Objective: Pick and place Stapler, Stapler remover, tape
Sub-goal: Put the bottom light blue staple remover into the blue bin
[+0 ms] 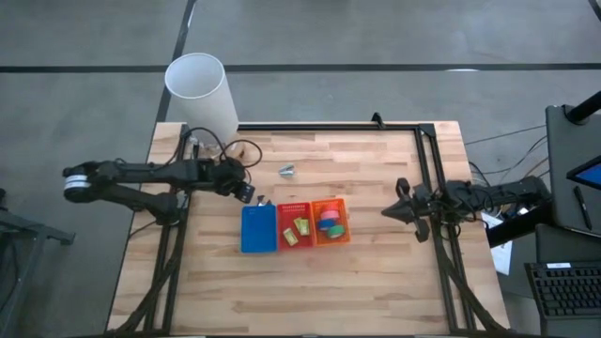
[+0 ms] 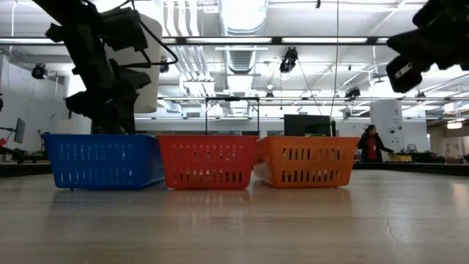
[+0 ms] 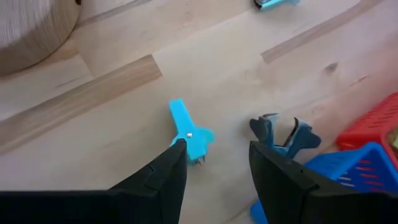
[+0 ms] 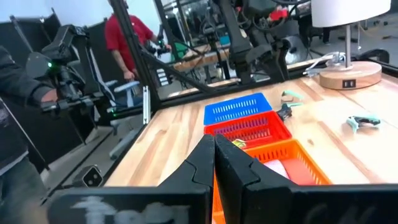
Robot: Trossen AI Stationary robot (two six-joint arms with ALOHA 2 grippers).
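Observation:
My left gripper (image 3: 214, 146) (image 1: 249, 194) is open just beyond the blue basket's (image 1: 258, 229) far left corner. A light blue staple remover (image 3: 189, 134) lies flat on the wood at one fingertip. A darker staple remover (image 3: 283, 134) lies beside the basket's corner (image 3: 348, 165). A third, teal one (image 1: 287, 170) lies farther off toward the far edge. Rolls of tape (image 1: 330, 222), green, blue and pink, sit in the orange basket (image 1: 344, 222). No stapler shows. My right gripper (image 1: 390, 212) (image 4: 214, 149) is shut and waits near the table's right edge. My left gripper comes at the light blue staple remover from above, slanting down. One fingertip (image 3: 177, 152) overlaps its toothed end (image 3: 198, 149) in the wrist view. I cannot tell whether the fingertip touches it. The remover lies flat on the table.
The blue, red (image 1: 294, 224) and orange baskets stand in a row at the table's middle; the red one holds small yellow-green blocks (image 1: 301, 225). A white lamp (image 1: 200, 89) stands at the far left corner, with cables beside it. A black frame (image 1: 427, 160) runs along the far and right edges.

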